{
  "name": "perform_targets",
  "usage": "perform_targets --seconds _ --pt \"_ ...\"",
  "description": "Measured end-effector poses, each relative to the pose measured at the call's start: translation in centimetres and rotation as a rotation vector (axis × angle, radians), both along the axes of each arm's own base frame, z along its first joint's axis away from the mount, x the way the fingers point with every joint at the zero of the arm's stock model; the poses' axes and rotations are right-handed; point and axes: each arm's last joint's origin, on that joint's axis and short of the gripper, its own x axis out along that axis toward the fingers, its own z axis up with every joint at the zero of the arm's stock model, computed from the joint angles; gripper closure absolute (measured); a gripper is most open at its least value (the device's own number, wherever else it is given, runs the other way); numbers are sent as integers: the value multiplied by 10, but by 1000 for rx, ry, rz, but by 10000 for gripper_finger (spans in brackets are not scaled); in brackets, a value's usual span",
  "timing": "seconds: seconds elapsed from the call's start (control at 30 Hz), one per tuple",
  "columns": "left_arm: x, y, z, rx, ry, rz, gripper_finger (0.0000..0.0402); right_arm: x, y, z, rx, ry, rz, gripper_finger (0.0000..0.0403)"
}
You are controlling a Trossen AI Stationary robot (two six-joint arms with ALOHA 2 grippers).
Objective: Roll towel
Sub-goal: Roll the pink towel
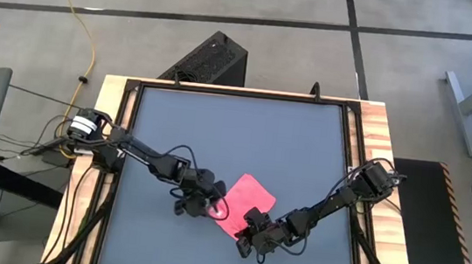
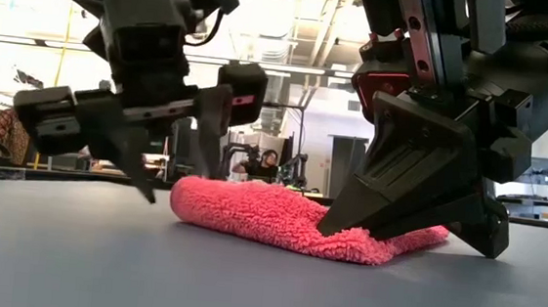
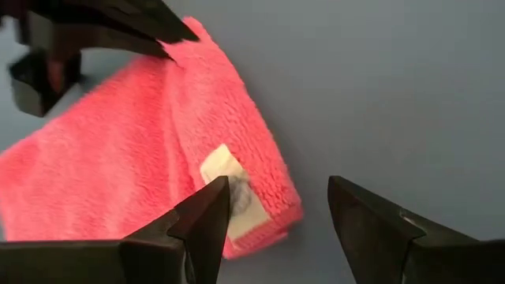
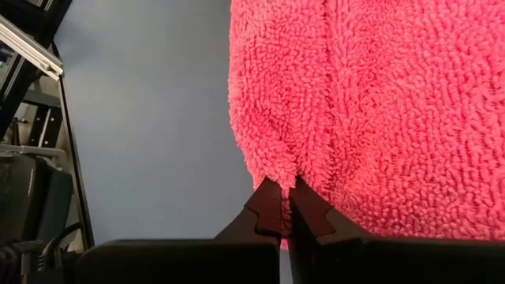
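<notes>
Right wrist view shows the right gripper (image 4: pixel 286 207) pinched tight on the towel (image 4: pixel 379 102) edge, likely to start the roll. The towel lies on the table (image 1: pixel 219 130), near its front. The left gripper (image 3: pixel 276 217) hovers spread, holding nothing, beside the towel's left corner.

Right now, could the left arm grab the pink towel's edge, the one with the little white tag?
Probably yes. The left gripper is open right at the towel, the white tag beside one finger. Nothing lies between; the right gripper pinches the other end of the same edge.
</notes>
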Motion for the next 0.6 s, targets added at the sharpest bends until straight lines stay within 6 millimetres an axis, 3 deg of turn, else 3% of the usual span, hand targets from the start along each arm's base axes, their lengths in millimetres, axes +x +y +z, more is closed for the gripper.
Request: perform_targets --seconds 0.33,0.6 --pt "-2 -7 -1 46 -15 -56 197 0 0 0 2 -3 0 382" --pt "5 -6 -22 60 2 -39 197 1 1 1 26 -15 -12 382"
